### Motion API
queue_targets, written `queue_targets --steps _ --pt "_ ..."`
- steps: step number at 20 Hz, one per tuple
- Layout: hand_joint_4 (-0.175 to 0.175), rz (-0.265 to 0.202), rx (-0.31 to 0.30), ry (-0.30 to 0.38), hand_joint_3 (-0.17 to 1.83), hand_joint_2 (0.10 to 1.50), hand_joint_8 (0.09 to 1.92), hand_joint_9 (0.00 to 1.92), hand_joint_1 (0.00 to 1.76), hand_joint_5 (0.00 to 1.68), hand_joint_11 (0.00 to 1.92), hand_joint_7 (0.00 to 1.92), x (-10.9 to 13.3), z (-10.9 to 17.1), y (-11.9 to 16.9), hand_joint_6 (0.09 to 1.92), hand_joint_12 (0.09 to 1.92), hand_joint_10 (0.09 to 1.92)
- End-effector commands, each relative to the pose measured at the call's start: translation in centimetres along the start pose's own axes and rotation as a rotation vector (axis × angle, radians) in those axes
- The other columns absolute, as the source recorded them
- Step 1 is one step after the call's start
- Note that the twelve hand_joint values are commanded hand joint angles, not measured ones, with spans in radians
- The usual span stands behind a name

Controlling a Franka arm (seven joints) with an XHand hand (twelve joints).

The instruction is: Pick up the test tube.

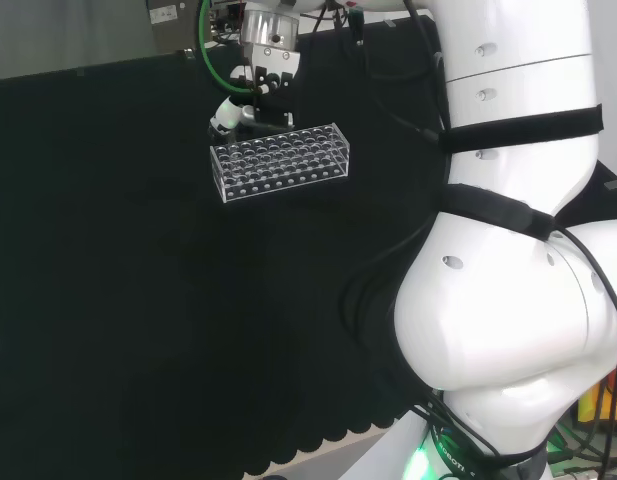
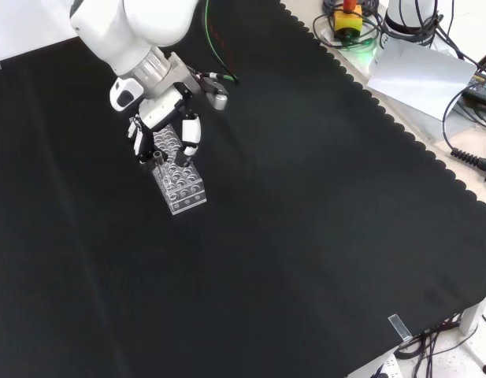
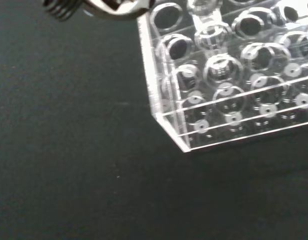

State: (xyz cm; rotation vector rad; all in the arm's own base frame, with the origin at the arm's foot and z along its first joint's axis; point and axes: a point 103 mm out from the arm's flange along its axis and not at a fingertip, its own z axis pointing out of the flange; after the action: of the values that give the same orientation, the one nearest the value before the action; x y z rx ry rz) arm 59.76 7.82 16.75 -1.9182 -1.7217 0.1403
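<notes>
Clear plastic rack point(image 2: 178, 175) sits upper left of your front view on the black cloth point(image 2: 306, 236). Your hand point(image 2: 160, 130) hangs over its far end, fingers point(image 2: 191, 132) curled down; I cannot tell whether they grip a test tube.

Bench cover: black cloth point(image 2: 306, 236), scalloped edge along the front view's right side.
Bench top past the cloth: pale surface point(image 2: 432, 126), grey sheet point(image 2: 420, 75) lying flat.
Clutter at top right, front view: black cables point(image 2: 463, 153), red-and-yellow button box point(image 2: 349, 17).
Back, head view: grey panel point(image 1: 68, 35).
Light: even, indoor.
</notes>
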Motion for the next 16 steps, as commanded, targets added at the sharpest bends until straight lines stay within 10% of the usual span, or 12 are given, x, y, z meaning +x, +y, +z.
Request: queue_targets --steps 1,12,14,16 --pt "-0.128 -0.021 0.0 -0.012 0.57 0.74 0.76 0.85 0.93 0.66 0.38 0.98 0.7 0.4 -0.1 0.7 1.45 0.68" --pt "-0.156 -0.012 -0.042 -0.039 0.66 0.68 0.61 1.07 1.05 0.92 0.54 1.26 1.3 1.0 0.2 0.64 1.37 0.56" --pt "-0.119 -0.006 -0.085 -0.039 0.42 0.83 0.55 1.17 1.12 1.06 0.6 1.37 1.5 1.2 0.3 0.74 1.34 0.52" --pt "-0.155 -0.005 -0.125 -0.032 0.35 0.83 0.54 1.31 1.24 1.19 0.7 1.34 1.8 1.2 0.3 0.63 1.27 0.47"
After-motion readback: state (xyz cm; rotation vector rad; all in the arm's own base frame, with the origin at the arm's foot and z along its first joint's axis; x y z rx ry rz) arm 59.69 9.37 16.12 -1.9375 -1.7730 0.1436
